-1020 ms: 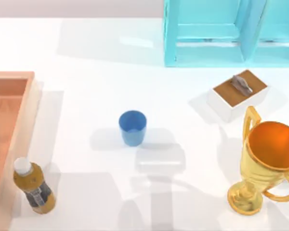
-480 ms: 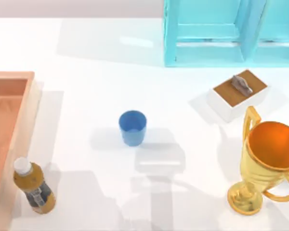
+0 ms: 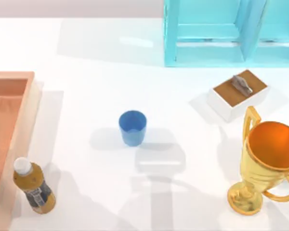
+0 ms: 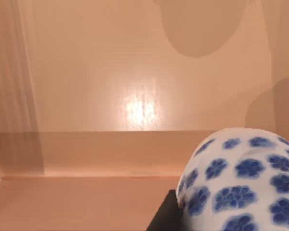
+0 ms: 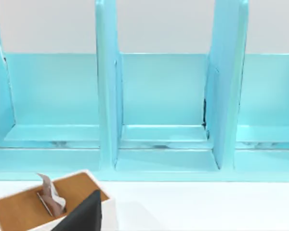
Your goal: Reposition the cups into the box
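A white cup with a blue floral pattern (image 4: 241,183) sits close to the lens in the left wrist view, over the orange-brown floor of the box (image 4: 86,149). One dark finger (image 4: 164,214) of my left gripper presses against its side, and the gripper is shut on it. A round shadow lies on the box floor beyond the cup. The plain blue cup (image 3: 132,127) stands upright in the middle of the table, apart from both arms. The box (image 3: 12,77) lies along the table's left edge. A dark finger (image 5: 82,216) of my right gripper points toward the shelf.
A brown bottle with a white cap (image 3: 33,187) stands just outside the box's right wall. The gold trophy (image 3: 267,163) stands front right, a white block with a brown top (image 3: 238,94) behind it, and the turquoise shelf (image 3: 221,33) spans the back right.
Every object on the table stays where it was. Only the arm shadows along the table's front edge have shifted slightly.
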Controlling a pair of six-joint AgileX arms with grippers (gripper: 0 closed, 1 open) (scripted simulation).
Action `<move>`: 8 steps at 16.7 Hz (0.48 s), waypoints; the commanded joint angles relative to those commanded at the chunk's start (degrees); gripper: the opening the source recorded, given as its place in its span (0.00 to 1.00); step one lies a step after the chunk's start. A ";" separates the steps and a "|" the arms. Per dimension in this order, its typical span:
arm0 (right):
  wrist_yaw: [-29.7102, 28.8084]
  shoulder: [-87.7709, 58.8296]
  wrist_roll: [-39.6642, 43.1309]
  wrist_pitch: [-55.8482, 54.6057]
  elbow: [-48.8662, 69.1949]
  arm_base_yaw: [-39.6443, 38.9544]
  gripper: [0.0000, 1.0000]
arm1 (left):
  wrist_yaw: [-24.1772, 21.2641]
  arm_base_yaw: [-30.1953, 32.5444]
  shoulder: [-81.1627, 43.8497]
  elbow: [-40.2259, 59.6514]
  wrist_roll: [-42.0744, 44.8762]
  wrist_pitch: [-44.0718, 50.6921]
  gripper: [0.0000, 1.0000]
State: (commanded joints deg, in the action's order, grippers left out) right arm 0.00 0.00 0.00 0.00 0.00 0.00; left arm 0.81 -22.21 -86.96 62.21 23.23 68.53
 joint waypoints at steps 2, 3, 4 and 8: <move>0.00 0.00 0.00 0.00 0.00 0.00 1.00 | 0.00 0.00 0.00 0.00 0.00 0.00 0.15; 0.00 0.00 0.00 0.00 0.00 0.00 1.00 | 0.00 0.00 0.00 0.00 0.00 0.00 0.23; 0.00 0.00 0.00 0.00 0.00 0.00 1.00 | 0.00 0.00 0.00 0.00 0.00 0.00 0.30; 0.00 0.00 0.00 0.00 0.00 0.00 1.00 | 0.00 0.00 0.00 0.00 0.00 0.00 0.60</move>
State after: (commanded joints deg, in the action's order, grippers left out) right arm 0.00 0.00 0.00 0.00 0.00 0.00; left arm 0.81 -22.21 -86.96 62.21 23.23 68.53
